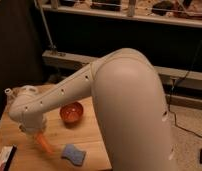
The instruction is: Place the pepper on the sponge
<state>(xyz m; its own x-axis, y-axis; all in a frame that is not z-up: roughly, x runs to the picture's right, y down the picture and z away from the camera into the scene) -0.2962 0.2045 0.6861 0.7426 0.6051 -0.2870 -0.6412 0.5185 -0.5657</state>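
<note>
The orange pepper hangs tilted from my gripper, its pointed end down and to the right. The gripper sits under the white wrist at the left of the wooden table and is shut on the pepper's upper end; the wrist mostly hides its fingers. The blue-grey sponge lies flat on the table just right of the pepper's tip, a small gap apart.
A round orange-red bowl stands on the table behind the sponge. A white packet lies at the front left corner. My large white arm fills the right half of the view and hides the table's right side.
</note>
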